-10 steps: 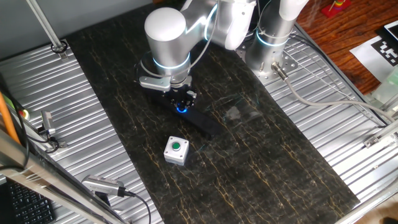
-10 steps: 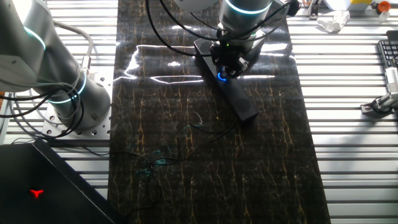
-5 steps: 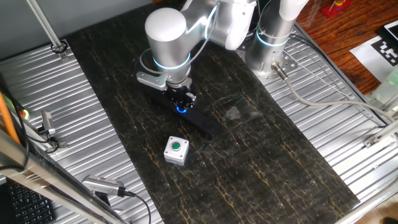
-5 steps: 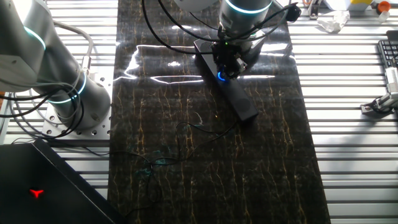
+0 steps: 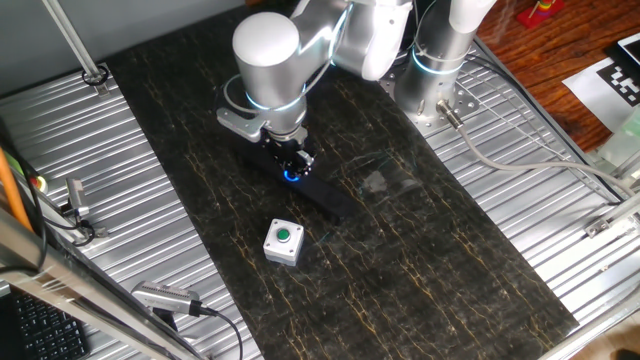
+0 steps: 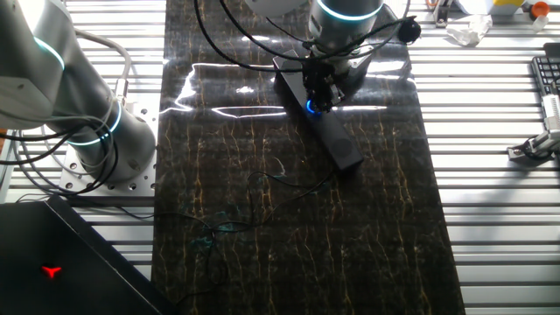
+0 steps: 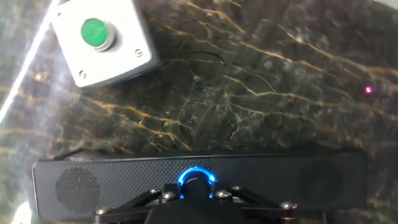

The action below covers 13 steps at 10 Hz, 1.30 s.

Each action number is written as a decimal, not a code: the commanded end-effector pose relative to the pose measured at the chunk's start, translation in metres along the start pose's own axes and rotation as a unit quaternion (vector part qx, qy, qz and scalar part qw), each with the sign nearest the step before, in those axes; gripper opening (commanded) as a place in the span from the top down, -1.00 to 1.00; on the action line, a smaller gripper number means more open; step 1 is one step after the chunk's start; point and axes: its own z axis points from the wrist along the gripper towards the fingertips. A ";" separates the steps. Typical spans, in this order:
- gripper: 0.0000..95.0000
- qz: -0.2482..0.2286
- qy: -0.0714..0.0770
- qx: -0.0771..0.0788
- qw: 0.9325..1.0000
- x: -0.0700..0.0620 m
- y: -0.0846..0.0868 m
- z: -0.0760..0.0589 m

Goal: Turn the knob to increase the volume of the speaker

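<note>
One end effector (image 5: pixel 294 166) is clamped on the knob (image 7: pixel 196 185) of the speaker (image 7: pixel 112 178). Beside the speaker, a grey box (image 7: pixel 102 41) is set on the bench (image 5: pixel 430 260).

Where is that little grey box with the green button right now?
The grey box sits on the dark table, just in front of the speaker, apart from it. In the hand view it shows top left, above the speaker's left end.

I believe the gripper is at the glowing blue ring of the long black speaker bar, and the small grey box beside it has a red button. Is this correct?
Not quite: the round button on the small square grey box is green, as the hand view shows. The gripper is indeed at the blue-ringed knob of the long black speaker bar.
</note>
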 end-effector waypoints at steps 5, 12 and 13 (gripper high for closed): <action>1.00 0.166 -0.002 -0.009 0.986 0.000 -0.001 0.000; 1.00 0.268 -0.001 -0.032 0.963 0.000 -0.001 0.000; 1.00 0.274 -0.001 -0.031 0.961 0.000 -0.001 -0.001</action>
